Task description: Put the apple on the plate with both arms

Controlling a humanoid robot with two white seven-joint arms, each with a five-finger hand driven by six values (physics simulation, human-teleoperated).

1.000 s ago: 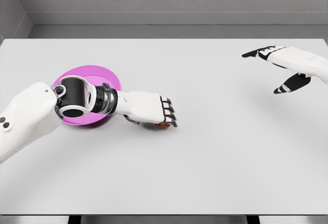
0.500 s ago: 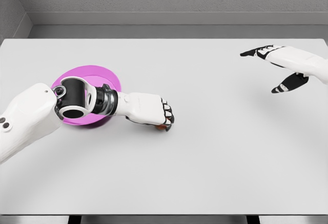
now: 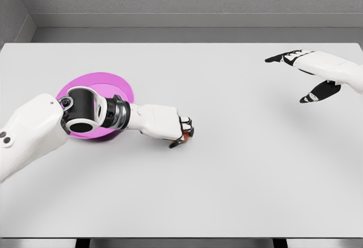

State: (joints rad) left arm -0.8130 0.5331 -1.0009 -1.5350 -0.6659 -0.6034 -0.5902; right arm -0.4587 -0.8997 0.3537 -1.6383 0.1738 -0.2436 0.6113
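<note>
Table [image 3: 227,191]: white top; you have every item below resting on or hanging over it.
Left arm [image 3: 34,131]: enters from your lower left and passes over the near side of the plate.
Plate [image 3: 110,86]: magenta, left of centre, partly hidden by the left forearm; you see nothing on its visible part.
Right hand [image 3: 303,75]: far right, above the table, fingers spread and empty, well apart from apple and plate.
Left hand [image 3: 167,123]: fingers curled down over the apple, by the look of it clasping it.
Apple [image 3: 182,139]: only a red sliver shows under the fingertips, just right of the plate.
Deciding relation: the plate lies to the left of the apple, back along the forearm. You should judge the left hand far nearer; the carry is short, leftward.
</note>
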